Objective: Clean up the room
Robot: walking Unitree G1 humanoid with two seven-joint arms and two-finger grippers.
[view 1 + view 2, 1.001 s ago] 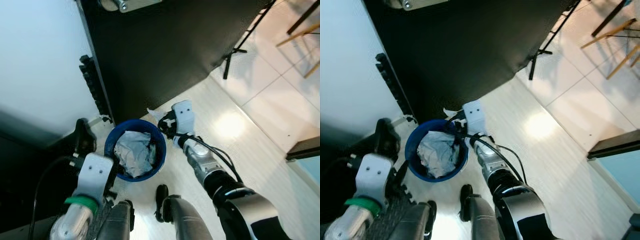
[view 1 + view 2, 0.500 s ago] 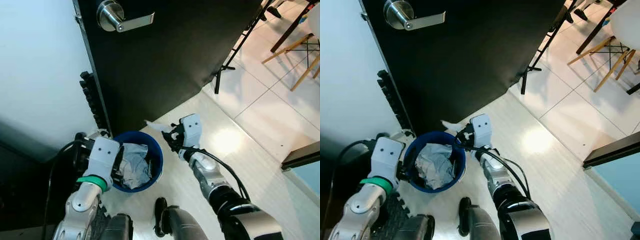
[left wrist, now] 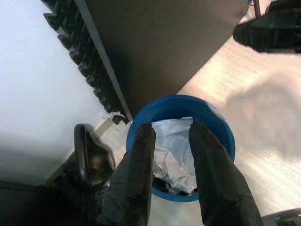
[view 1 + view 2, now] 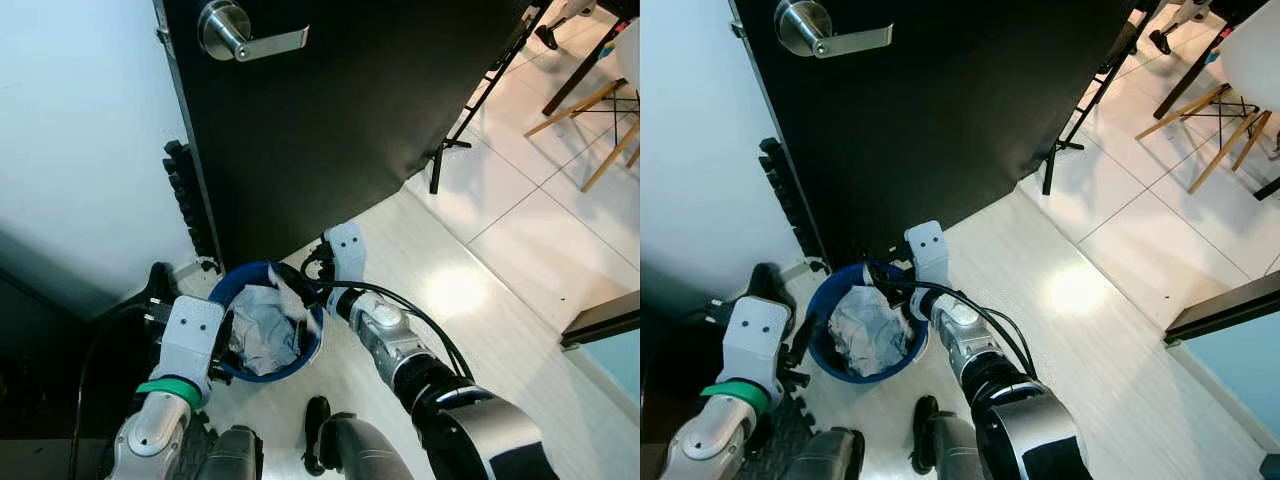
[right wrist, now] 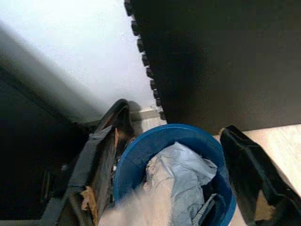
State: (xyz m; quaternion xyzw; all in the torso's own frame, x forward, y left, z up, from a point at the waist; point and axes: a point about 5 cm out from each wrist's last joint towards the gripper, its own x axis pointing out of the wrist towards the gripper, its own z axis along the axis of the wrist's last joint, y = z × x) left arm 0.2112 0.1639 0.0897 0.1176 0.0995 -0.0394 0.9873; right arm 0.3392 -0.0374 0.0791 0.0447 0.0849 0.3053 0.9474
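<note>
The step in hand appears to be disposal: the right gripper (image 4: 292,285) is positioned over the rim of the blue waste bin (image 4: 232,285), which stands on the pale wood floor (image 4: 400,240) at the foot of the black door (image 4: 330,110). A scrap of white paper (image 4: 297,297) is falling from the tips of this gripper; the fingers are wide open, with the scrap directly above the bin opening. The bin already contains crumpled pale-blue and white waste (image 4: 865,325). The left gripper (image 3: 171,141) hovers above the near side of the bin with its two black fingers parted and nothing between them. A black object (image 3: 89,155) lies on the floor beside the bin; its identity cannot be determined. The next move would call for lifting the right arm without tipping the bin.
</note>
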